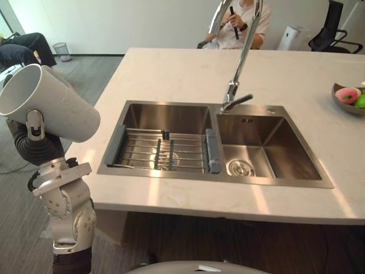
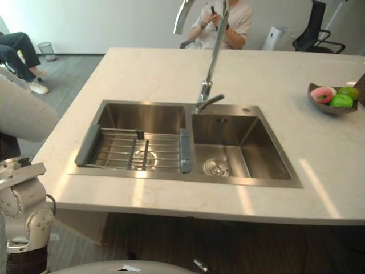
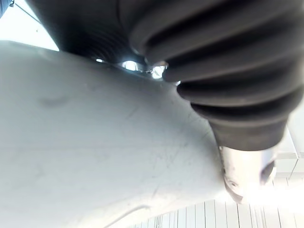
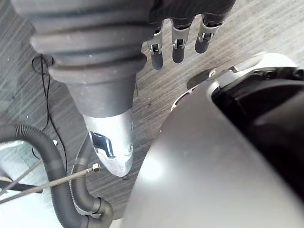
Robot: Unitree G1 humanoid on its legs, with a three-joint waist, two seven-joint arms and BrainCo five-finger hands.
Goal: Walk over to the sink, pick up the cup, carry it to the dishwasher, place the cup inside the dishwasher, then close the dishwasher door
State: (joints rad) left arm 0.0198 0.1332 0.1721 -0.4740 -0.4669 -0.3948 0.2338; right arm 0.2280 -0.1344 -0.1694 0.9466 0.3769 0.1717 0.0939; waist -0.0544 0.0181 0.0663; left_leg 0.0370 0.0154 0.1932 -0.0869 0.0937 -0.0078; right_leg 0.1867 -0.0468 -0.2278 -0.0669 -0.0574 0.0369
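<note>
A white cup point(image 1: 54, 103) is held up in the air to the left of the counter, tilted with its open mouth toward the upper left. My left hand point(image 1: 35, 142) is shut on it from below, the thumb point(image 1: 34, 123) lying against its side. In the left wrist view the cup's white wall point(image 3: 95, 142) lies close under the dark wrist cover, with the thumb point(image 3: 243, 171) beside it. The cup's edge point(image 2: 20, 111) also shows in the right eye view. My right hand point(image 4: 173, 42) hangs low over the grey floor, fingers relaxed and holding nothing.
A double steel sink point(image 1: 171, 174) is set in the pale stone counter point(image 1: 171, 74), with a wire rack point(image 1: 165, 149) in its left basin and a tall tap point(image 1: 242, 51). A fruit bowl point(image 1: 349, 97) stands far right. One person point(image 1: 242, 23) sits beyond the counter, another person's legs point(image 1: 23, 48) at left.
</note>
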